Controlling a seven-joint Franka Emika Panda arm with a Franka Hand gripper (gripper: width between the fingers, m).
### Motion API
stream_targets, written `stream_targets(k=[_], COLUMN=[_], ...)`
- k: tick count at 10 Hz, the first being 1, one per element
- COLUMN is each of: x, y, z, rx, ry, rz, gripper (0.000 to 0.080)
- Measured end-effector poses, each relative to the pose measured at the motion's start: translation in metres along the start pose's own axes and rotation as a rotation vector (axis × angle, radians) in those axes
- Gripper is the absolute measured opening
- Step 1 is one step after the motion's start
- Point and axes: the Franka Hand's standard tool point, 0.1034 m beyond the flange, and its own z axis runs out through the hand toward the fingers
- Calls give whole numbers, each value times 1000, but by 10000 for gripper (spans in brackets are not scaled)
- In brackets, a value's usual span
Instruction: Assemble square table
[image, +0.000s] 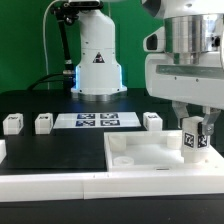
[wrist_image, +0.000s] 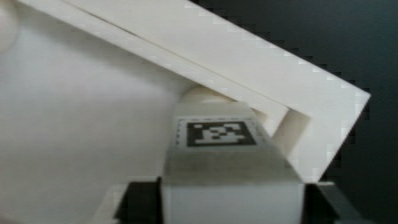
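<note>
The square table's white top (image: 150, 157) lies flat at the exterior view's right, a hole showing near its near-left corner. My gripper (image: 194, 141) is shut on a chunky white leg (image: 190, 139) with black-and-white tags, held upright at the top's near right corner. In the wrist view the same leg (wrist_image: 221, 150) sits between my dark fingers (wrist_image: 143, 203), its tag facing the camera, against the top's raised edge (wrist_image: 267, 80). Three more legs stand on the black table: two (image: 12, 123) (image: 43, 123) at the left and one (image: 152, 121) behind the top.
The marker board (image: 97, 121) lies flat between the loose legs. The arm's white base (image: 97, 60) stands behind it. A long white rail (image: 60, 183) runs along the front edge, with a white block (image: 2, 150) at the left.
</note>
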Motion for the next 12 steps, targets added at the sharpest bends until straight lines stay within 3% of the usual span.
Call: stream_targets(k=[1, 2, 5, 12], x=[-1, -3, -10, -8], y=[0, 0, -2, -2], z=[0, 0, 0, 0], rx=[-1, -1, 0, 2], ry=[-1, -1, -4, -4], rz=[-49, -58, -327, -941], gripper=[472, 587, 646, 648])
